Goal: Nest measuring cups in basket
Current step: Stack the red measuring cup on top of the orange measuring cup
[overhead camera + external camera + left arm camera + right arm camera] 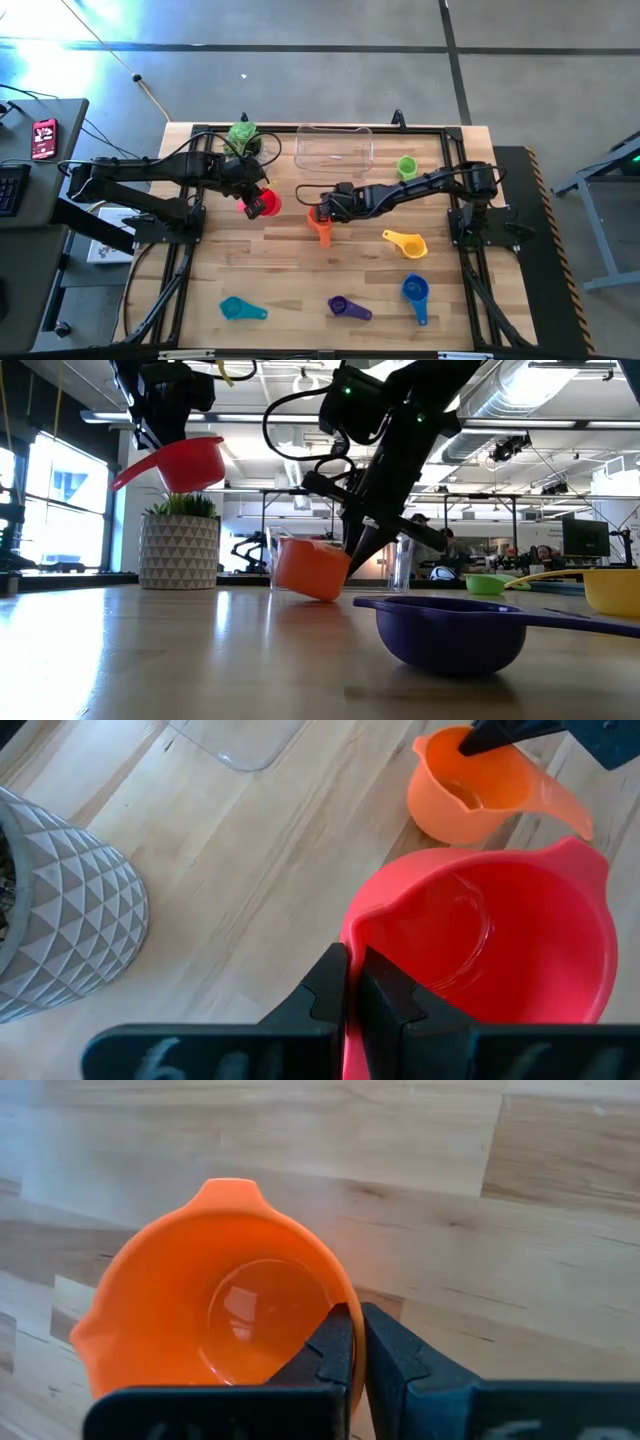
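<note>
From above, I see my left end effector [258, 203] clamped on the red cup [266, 204], my right end effector [322, 213] clamped on the orange cup [320, 228], both just short of the empty basket [334, 146]. At tabletop [200, 660] level, red hangs high while orange tilts, touching wood. My wrist views show thin rim pinches; either cup could slip, I judge.

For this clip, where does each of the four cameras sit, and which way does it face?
High: overhead, straight down; both arms, basket.
Low: table height, level across; purple cup nearest, arms from above.
Left wrist: past the left gripper, shut on the red cup.
Right wrist: past the right gripper, shut on the orange cup.
Shared: left wrist and low views both show the red and orange cups.
</note>
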You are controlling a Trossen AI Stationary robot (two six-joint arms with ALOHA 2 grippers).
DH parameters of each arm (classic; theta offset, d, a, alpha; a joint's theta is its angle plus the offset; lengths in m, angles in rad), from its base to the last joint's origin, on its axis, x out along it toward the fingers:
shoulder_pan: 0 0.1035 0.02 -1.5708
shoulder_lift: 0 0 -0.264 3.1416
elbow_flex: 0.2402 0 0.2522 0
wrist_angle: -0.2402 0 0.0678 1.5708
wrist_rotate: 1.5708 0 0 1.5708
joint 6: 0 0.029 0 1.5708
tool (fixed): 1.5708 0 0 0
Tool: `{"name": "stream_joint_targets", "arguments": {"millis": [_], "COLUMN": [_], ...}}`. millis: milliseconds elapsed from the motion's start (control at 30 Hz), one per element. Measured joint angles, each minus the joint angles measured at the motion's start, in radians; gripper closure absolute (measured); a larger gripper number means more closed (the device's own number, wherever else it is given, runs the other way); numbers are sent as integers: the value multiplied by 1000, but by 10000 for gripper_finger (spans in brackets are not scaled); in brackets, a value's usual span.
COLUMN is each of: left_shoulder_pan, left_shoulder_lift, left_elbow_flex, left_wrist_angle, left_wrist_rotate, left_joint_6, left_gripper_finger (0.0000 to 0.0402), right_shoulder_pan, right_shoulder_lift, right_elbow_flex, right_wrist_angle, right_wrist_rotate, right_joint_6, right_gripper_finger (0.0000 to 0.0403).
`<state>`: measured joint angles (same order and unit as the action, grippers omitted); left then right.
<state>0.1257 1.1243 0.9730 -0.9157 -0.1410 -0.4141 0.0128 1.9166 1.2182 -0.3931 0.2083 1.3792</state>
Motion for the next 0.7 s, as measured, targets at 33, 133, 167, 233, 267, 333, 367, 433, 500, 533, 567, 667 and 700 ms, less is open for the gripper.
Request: {"name": "stream_joint_targets", "arguments": {"millis": [33,133,167,233,267,333,367,433,500,533,567,667,700], "left_shoulder_pan": [0,0,0,0,0,0,0,0,0,0,0,0,0], "left_shoulder_lift": [0,0,0,0,0,0,0,0,0,0,0,0,0], "left_elbow_flex": [0,0,0,0,0,0,0,0,0,0,0,0,0], "left_wrist_angle": [0,0,0,0,0,0,0,0,0,0,0,1,1], "left_wrist_rotate": [0,0,0,0,0,0,0,-1,-1,-1,-1,-1,-2], "left_joint_6": [0,-1,-1,-2,-2,-2,-2,-2,-2,-2,-2,-5,-12], "left_gripper_finger": [396,396,396,396,396,396,396,396,396,396,396,393,391], "right_shoulder_pan": [0,0,0,0,0,0,0,0,0,0,0,0,0], "right_shoulder_lift": [0,1,1,1,1,1,1,1,-3,-6,-12,-28,-31], "right_elbow_flex": [0,0,0,-1,-1,-1,-1,-1,-2,-2,-2,-2,-2], "right_wrist_angle": [0,-4,-6,-3,0,7,12,16,16,18,17,20,15], "right_wrist_rotate": [-4,-19,-20,-21,-21,-21,-21,-19,-17,-14,-14,-11,-10], "right_joint_6": [0,0,0,6,11,12,12,13,12,11,11,9,8], "right_gripper_finger": [395,380,374,361,354,342,337,328,323,321,320,318,318]}}
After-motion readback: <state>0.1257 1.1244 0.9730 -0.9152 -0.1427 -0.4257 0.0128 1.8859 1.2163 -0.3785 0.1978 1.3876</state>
